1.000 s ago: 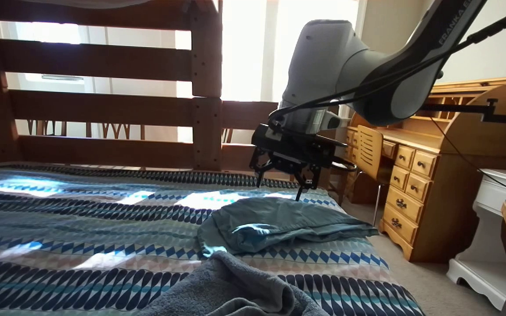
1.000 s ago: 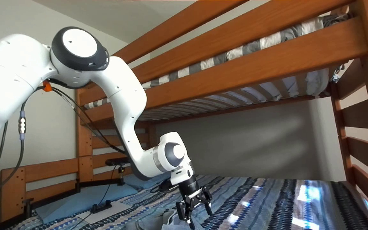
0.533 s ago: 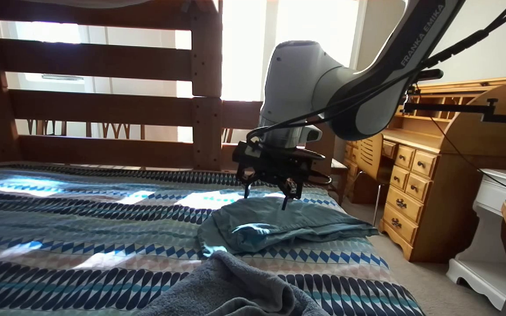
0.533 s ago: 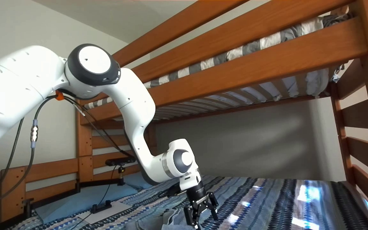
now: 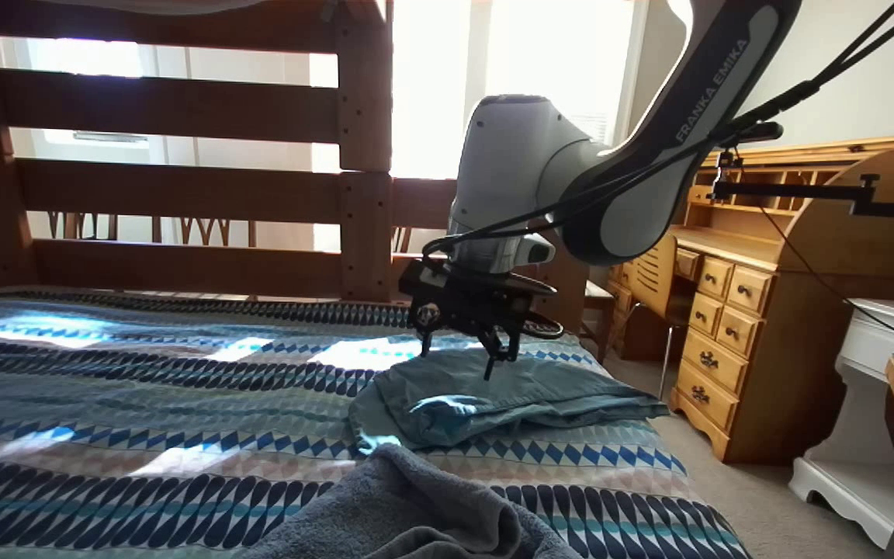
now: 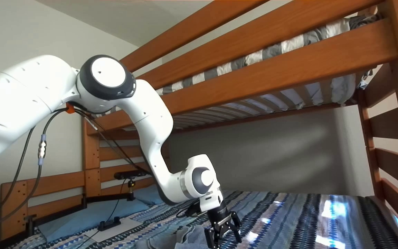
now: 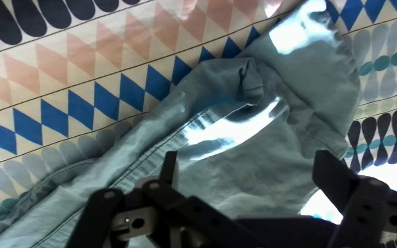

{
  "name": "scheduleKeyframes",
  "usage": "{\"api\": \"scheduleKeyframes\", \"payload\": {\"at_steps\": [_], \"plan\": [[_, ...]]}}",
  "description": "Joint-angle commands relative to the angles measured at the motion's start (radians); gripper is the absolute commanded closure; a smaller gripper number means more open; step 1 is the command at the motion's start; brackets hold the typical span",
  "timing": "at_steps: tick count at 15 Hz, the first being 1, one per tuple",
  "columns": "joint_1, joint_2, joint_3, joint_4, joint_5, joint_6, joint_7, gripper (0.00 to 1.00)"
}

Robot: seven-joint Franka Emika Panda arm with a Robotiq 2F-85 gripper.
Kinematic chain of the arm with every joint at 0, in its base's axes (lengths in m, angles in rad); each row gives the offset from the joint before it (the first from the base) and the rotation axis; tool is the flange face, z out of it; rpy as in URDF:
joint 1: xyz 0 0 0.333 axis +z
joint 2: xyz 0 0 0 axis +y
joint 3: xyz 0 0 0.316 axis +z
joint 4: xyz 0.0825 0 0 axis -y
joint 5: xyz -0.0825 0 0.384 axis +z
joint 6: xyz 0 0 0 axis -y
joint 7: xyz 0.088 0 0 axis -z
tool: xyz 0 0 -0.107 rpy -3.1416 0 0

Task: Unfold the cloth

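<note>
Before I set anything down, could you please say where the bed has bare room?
In an exterior view, the blue-and-white striped bedspread shows uncovered at picture left, bordered by brown wooden slats behind and the rumpled teal cloth rightward. It's crowded around the cloth: open black gripper over it, fuzzy grey towel in front.

One cloth (image 5: 521, 392), one hand (image 5: 456, 366), one towel (image 5: 424, 497)

Plain grey-green cloth (image 5: 556, 390), rumpled, partly folded over itself, on patterned bedspread (image 5: 144, 396).
</note>
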Motion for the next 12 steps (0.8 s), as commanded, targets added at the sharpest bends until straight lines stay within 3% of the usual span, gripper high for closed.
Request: {"api": "scheduleKeyframes", "payload": {"at_steps": [1, 5, 6, 8, 11, 12], "plan": [[-0.037, 0.099, 0.031, 0.117, 0.09, 0.024, -0.1, 0.0], [-0.064, 0.163, 0.068, 0.196, 0.179, -0.019, -0.221, 0.0], [-0.067, 0.176, 0.076, 0.213, 0.199, -0.028, -0.248, 0.05], [-0.057, 0.203, 0.068, 0.248, 0.226, -0.037, -0.281, 0.29], [-0.041, 0.24, 0.047, 0.292, 0.241, -0.036, -0.309, 0.43], [-0.04, 0.251, 0.044, 0.304, 0.245, -0.037, -0.315, 0.4]]}}
